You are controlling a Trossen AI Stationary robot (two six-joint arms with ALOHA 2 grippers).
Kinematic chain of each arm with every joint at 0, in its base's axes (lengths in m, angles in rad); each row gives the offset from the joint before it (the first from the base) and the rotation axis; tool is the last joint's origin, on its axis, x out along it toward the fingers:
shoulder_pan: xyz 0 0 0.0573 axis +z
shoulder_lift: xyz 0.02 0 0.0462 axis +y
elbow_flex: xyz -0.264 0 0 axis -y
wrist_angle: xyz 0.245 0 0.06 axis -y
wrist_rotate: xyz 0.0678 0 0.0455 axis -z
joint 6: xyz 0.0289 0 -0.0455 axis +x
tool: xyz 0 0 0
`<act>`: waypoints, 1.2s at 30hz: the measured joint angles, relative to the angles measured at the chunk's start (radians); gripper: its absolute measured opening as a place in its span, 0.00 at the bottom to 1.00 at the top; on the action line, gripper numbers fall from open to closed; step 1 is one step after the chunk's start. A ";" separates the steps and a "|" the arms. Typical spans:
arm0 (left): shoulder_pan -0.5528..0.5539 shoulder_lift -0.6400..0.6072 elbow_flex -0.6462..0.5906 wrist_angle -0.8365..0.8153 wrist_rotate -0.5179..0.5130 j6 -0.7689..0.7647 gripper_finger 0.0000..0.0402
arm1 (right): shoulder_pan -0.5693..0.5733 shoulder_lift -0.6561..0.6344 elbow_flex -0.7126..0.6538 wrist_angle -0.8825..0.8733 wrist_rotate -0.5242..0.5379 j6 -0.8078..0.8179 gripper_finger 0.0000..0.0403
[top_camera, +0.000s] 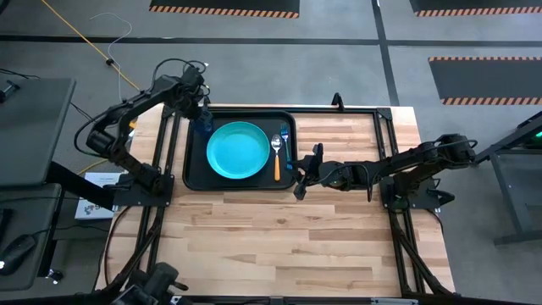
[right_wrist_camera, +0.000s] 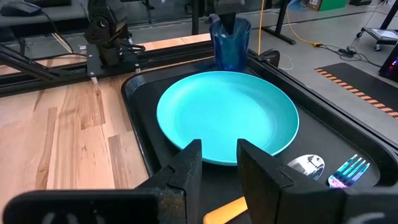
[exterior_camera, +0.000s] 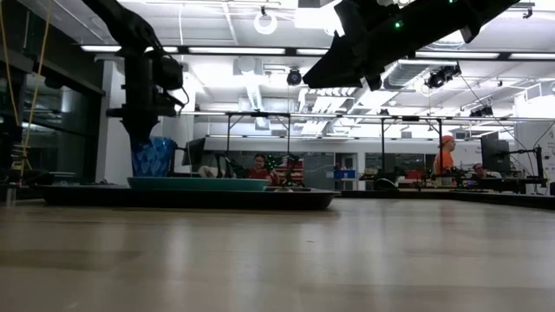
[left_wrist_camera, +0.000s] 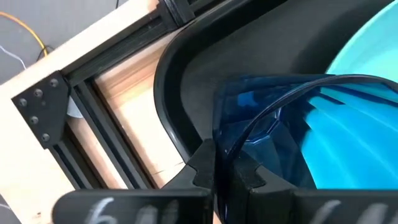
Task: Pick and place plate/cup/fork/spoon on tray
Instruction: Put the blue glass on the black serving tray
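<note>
On the far half of your bench lies the tray, its long axis running left to right, with its left short edge close to the black frame rails. The plate lies flat in the tray's middle and fills most of its depth. To the plate's right you see the spoon and the fork lying side by side, both with long axes across the tray's short dimension. The spoon's silver bowl points to the far rim and its orange handle to the near rim; the fork's tines point to the far side. Only a narrow black strip is left between the fork and the tray's right rim.

At the tray's far-left corner your left gripper hangs over the cup, which stands upright with its mouth up, just beside the plate's edge. The left wrist view shows the jaws closed on the cup's rim, one finger outside the wall. From the low view you cannot tell whether the cup's base touches the tray floor. This corner is tight, bounded by rim on two sides and by the plate on the third.

Your right gripper reaches out well above the tray's near-right corner, jaws slightly parted and holding nothing, aimed across the plate. The near half of the bench lies bare behind it.
</note>
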 joint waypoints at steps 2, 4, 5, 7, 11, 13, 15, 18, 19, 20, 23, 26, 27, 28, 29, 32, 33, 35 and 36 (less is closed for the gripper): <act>0.000 0.010 0.000 0.000 -0.001 -0.013 0.00 | 0.000 0.000 0.000 0.000 0.000 0.000 0.23; 0.000 0.015 0.000 0.001 -0.014 -0.028 0.01 | 0.000 0.000 0.000 0.000 0.000 0.000 0.23; 0.000 0.019 0.000 0.001 -0.020 -0.034 0.01 | 0.000 0.000 0.000 0.000 0.000 0.000 0.23; 0.000 0.027 0.000 -0.003 -0.023 -0.044 0.01 | 0.000 0.000 0.000 0.000 0.000 -0.003 0.23; 0.000 0.038 0.000 -0.004 -0.036 -0.046 0.01 | 0.000 0.000 0.000 0.000 0.000 -0.003 0.23; 0.000 0.038 0.000 -0.004 -0.052 -0.053 0.02 | 0.000 0.000 0.000 0.000 0.000 -0.003 0.23; 0.000 0.038 0.001 -0.003 -0.063 -0.053 0.02 | 0.000 0.000 0.000 0.000 0.000 -0.003 0.23; 0.000 0.038 0.001 -0.003 -0.065 -0.053 0.02 | 0.000 0.000 0.000 0.000 0.000 -0.003 0.23; 0.000 0.038 0.001 -0.003 -0.066 -0.053 0.02 | 0.000 0.000 0.000 0.000 0.000 -0.003 0.23; 0.000 0.038 0.001 -0.002 -0.066 -0.048 0.02 | 0.000 0.000 0.000 0.000 0.000 -0.003 0.23; 0.000 0.039 0.001 0.000 -0.072 -0.035 0.04 | 0.000 0.000 0.000 0.000 0.000 -0.003 0.23; 0.000 0.040 0.001 0.000 -0.088 -0.035 0.09 | 0.000 0.000 0.000 0.000 0.000 -0.003 0.23; 0.000 0.040 0.001 0.000 -0.096 -0.033 0.11 | 0.000 0.000 0.000 0.000 0.000 -0.003 0.23; 0.000 0.040 0.001 0.000 -0.097 -0.033 0.13 | 0.000 0.000 0.000 0.000 0.000 -0.003 0.23; 0.000 0.040 0.001 0.000 -0.098 -0.033 0.15 | 0.000 0.000 0.000 0.000 0.000 -0.003 0.23; 0.000 0.040 0.001 0.000 -0.099 -0.026 0.23 | 0.000 0.000 0.000 0.000 0.000 -0.003 0.23; 0.000 0.040 0.001 0.000 -0.099 -0.025 0.25 | 0.000 0.000 0.000 0.000 0.000 -0.003 0.23; 0.000 0.040 0.001 0.003 -0.099 -0.025 0.31 | 0.000 0.000 0.000 0.000 0.000 -0.003 0.23; 0.000 0.040 0.001 0.007 -0.098 -0.025 0.33 | 0.000 0.000 0.000 0.000 0.000 -0.003 0.23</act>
